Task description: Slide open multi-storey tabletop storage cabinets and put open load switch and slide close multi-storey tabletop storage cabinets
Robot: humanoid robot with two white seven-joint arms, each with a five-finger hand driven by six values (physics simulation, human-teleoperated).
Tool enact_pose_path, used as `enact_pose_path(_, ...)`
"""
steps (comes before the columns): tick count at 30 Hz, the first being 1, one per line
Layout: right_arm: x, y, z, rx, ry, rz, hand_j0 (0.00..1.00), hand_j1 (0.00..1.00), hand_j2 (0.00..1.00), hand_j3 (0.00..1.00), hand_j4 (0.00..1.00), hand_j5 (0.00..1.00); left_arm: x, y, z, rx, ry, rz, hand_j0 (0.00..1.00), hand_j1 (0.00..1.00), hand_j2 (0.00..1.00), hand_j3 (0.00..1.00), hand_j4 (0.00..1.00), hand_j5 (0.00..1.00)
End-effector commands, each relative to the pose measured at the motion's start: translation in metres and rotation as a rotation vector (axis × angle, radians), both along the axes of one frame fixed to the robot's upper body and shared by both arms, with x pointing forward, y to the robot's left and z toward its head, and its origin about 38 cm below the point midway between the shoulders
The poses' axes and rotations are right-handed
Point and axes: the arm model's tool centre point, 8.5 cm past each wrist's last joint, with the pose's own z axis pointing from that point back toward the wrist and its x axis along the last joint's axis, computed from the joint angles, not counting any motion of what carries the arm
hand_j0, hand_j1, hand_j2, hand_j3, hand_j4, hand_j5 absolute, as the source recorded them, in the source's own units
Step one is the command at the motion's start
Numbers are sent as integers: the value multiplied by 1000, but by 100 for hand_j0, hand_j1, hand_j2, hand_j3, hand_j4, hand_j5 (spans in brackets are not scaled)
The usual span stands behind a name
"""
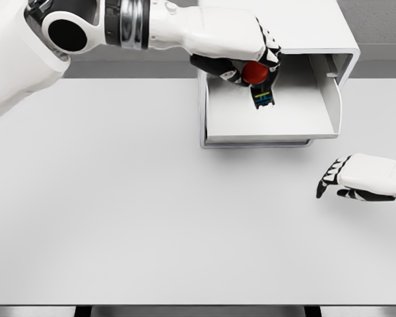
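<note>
I find no readable text, brand or number anywhere. The load switch (261, 89) I'm holding shows small coloured marks on its dark body, too blurred to read as characters.

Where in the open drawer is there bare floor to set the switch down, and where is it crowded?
The drawer floor is bare below and right of the left hand, toward its front lip and right wall. Its back-left corner is crowded by that hand gripping the load switch.
</note>
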Motion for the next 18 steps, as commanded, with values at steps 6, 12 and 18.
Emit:
enact_pose_path(6,-1,2,-3,2,11,3,57,57,57,57,57,57,17,-5,-9,13,47,41,48,48,48,48,48,48)
enact_pose_path(12,-1,2,-3,2,11,3,57,57,57,57,57,57,17,-4,-9,7,51,42,83,83,83,83,83,83)
enact_pose_path(18,-1,2,-3,2,11,3,57,57,57,57,57,57,23,0,-10,1,62,62,100,100,100,100,100,100)
